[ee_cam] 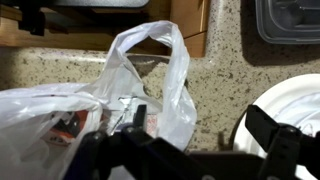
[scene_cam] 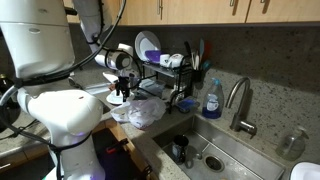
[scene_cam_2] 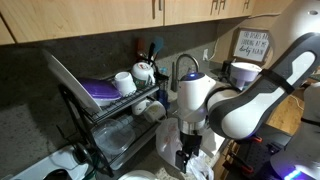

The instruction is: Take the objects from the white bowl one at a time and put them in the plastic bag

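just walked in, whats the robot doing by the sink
A Franka arm is working at the kitchen counter beside the sink, moving items from a white bowl into a plastic bag. Its hand hangs over the bag with the fingers spread and nothing between them. Something reddish shows through the bag's film, so at least one item seems to be inside. The bowl sits beside the bag; something in clear, shiny plastic is left in it.

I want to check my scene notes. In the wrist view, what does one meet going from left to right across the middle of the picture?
plastic bag → bare speckled counter → white bowl
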Robot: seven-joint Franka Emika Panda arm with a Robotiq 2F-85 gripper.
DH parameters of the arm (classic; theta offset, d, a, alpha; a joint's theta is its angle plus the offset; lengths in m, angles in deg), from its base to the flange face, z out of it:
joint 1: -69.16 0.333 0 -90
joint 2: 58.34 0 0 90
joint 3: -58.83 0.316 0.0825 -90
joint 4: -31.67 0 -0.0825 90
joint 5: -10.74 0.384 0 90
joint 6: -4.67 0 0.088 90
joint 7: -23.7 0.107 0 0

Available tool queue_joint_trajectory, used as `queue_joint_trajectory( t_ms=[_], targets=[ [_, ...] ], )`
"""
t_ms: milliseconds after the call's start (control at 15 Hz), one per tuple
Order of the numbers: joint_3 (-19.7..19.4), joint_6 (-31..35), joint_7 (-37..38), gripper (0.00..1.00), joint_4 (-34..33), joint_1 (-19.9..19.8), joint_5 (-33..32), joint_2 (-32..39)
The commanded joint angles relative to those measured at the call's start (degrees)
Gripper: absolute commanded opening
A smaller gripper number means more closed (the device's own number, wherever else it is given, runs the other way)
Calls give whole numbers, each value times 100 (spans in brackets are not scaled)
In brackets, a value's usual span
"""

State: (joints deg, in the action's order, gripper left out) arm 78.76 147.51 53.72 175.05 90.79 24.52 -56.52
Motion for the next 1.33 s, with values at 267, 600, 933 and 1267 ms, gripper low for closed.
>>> queue_joint_trajectory(
  t_ms=[267,600,933,1267],
  targets=[
    [169,-143,-968,100,-1153,114,-64,881],
    [134,-450,-1201,100,-2074,345,-519,1676],
    [21,-1014,-1238,100,-3154,609,-1044,2417],
    [-43,-1748,-1582,100,-4122,772,-1283,3044]
  ],
)
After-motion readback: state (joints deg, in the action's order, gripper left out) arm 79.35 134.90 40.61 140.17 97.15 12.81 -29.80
